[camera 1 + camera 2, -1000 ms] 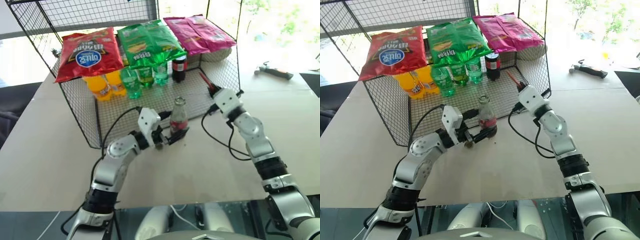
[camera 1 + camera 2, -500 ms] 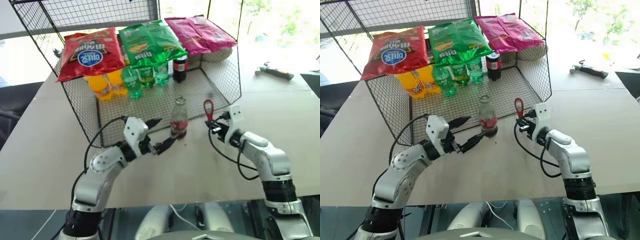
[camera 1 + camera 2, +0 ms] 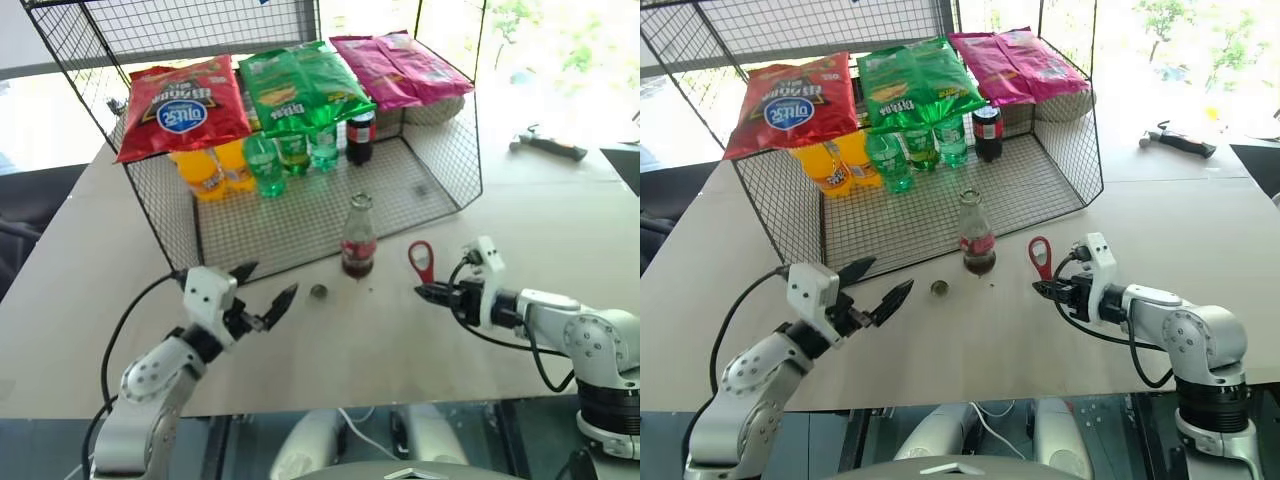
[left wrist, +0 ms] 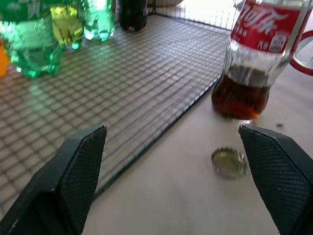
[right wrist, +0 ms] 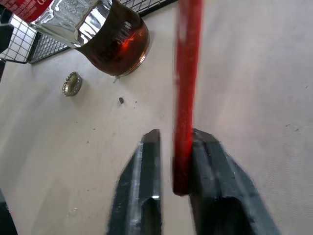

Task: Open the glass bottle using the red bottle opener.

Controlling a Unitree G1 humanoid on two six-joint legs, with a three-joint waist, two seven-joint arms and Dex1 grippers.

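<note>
Glass bottle (image 3: 358, 240): stood uncapped; cap (image 3: 320, 291) lay left of it on the table (image 3: 400, 340).
Left pincer (image 3: 262, 297): spread, empty.
Right pincer (image 3: 425, 291): loosening around the red bottle opener (image 3: 421, 262).
Left: set opener down.

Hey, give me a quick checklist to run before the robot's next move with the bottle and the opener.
1. Cap off the glass bottle: ok, the bottle cap lies on the table beside it.
2. Bottle upright: ok, standing at the wire rack's front edge.
3. Left gripper clear of the bottle: ok, open and apart from it.
4. Red bottle opener set down: not ok, it stands between the fingers of the right gripper.
5. Right gripper's hold on the opener: cannot tell, a small gap shows beside it.
6. Spill on the table: cannot tell.
</note>
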